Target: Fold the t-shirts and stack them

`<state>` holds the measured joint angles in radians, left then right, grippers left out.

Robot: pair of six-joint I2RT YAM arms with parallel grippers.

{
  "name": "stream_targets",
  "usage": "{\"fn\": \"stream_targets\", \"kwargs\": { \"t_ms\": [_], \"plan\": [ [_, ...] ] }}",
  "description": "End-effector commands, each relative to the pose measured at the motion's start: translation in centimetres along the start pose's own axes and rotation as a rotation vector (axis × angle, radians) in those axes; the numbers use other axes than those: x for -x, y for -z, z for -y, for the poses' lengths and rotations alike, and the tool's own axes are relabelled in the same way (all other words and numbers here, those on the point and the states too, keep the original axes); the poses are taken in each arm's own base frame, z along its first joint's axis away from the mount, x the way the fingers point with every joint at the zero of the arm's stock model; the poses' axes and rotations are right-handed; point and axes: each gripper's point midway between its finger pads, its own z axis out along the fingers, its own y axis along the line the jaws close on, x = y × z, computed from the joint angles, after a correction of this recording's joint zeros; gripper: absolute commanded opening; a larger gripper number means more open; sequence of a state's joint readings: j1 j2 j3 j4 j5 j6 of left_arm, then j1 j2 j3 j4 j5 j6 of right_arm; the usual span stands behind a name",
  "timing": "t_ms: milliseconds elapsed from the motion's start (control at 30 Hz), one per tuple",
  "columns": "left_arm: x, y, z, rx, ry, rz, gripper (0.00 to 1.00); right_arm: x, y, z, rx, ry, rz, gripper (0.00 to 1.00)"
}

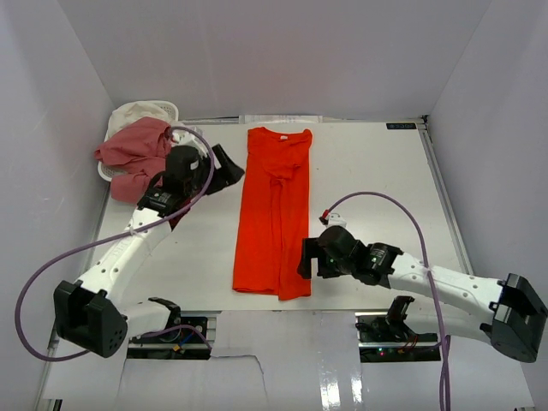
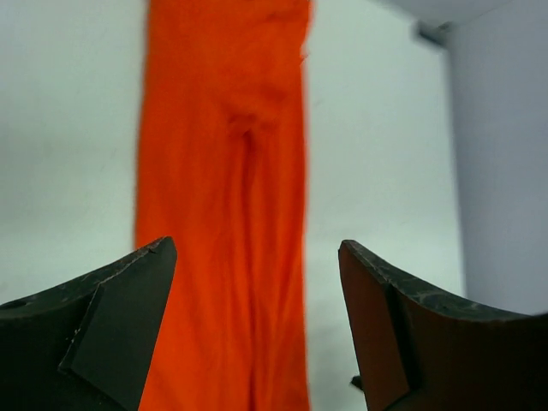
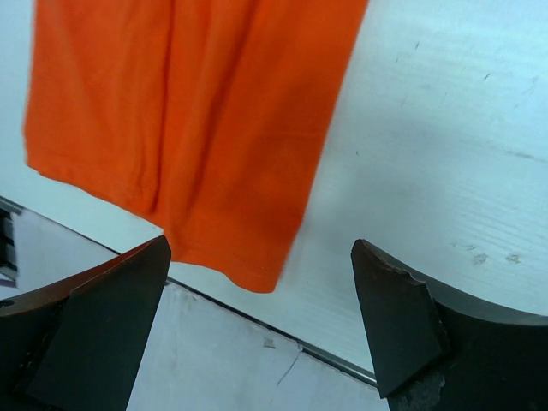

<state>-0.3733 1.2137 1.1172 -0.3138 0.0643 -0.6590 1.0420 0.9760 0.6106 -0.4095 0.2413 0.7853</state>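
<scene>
In the middle of the white table [image 1: 368, 171] lies the orange shirt [image 1: 274, 214], folded lengthwise into a long narrow strip. Its collar is at the far end and its hem is near the front edge. The cloth is soft and matte, with shallow creases running down its length and a slightly uneven hem.

At the far left corner a pink shirt [image 1: 133, 154] is crumpled in a loose heap, draped over the rim of a small white plastic basket [image 1: 171, 107] and spilling onto the table. A cream-white shirt [image 1: 137, 111] is bunched inside the basket behind it.

The left arm reaches forward along the left side, its wrist turned to the right. The left gripper [image 1: 233, 169] sits just beside the collar end of the orange shirt, its dark wedge-shaped fingers [image 2: 120, 330] spread wide with nothing between them.

The right arm stretches low from the near right corner toward the left. The right gripper [image 1: 305, 259] is close against the shirt's right edge near the hem. Its fingers [image 3: 103, 330] are also spread wide and hold nothing. They do not touch the cloth.

A purple cable [image 1: 51, 265] loops from the left arm, and another follows the right.

There are three shirts, one basket, two arms and two cables.
</scene>
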Motion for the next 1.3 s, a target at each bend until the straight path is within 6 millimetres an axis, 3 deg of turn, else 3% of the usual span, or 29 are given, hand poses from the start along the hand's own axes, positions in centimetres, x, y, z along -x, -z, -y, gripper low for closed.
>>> {"fn": "stream_targets", "kwargs": {
  "t_ms": [0,33,67,167,200,333,600,967,1100,1267],
  "plan": [
    [-9.3,0.0,-9.2,0.298,0.021,-0.242,0.88,-3.0,-1.2,-0.6,0.056,-0.016,-0.147,0.93],
    [-10.1,0.3,-9.8,0.310,0.025,-0.258,0.88,-2.7,-1.5,-1.4,0.100,-0.027,-0.131,0.95],
    [-12.0,0.6,-11.3,0.345,0.027,-0.295,0.88,-3.6,-1.7,-1.4,0.129,-0.040,-0.163,0.98],
    [-14.2,1.0,-12.8,0.377,0.056,-0.334,0.89,-4.0,-1.9,-1.4,0.219,-0.114,-0.186,0.88],
    [-15.8,1.3,-13.8,0.392,0.067,-0.368,0.89,-3.8,-2.1,-0.9,0.225,-0.147,-0.180,0.84],
    [-18.8,1.8,-13.4,0.317,0.140,-0.444,0.89,-4.6,-2.1,-0.5,0.257,-0.182,-0.197,0.81],
    [-21.0,3.5,-13.1,0.258,0.197,-0.480,0.89,-6.8,-3.4,-1.2,0.323,-0.218,-0.289,0.69],
    [-24.2,4.7,-11.7,0.095,0.277,-0.533,0.86,-6.9,-4.1,-0.7,0.280,-0.205,-0.293,0.52],
    [-26.1,5.2,-12.5,0.103,0.287,-0.586,0.84,-7.0,-4.3,-0.5,0.273,-0.204,-0.299,0.46],
    [-27.1,5.5,-13.1,0.109,0.284,-0.599,0.84,-6.9,-4.5,-0.4,0.258,-0.194,-0.296,0.38]
  ]
}}
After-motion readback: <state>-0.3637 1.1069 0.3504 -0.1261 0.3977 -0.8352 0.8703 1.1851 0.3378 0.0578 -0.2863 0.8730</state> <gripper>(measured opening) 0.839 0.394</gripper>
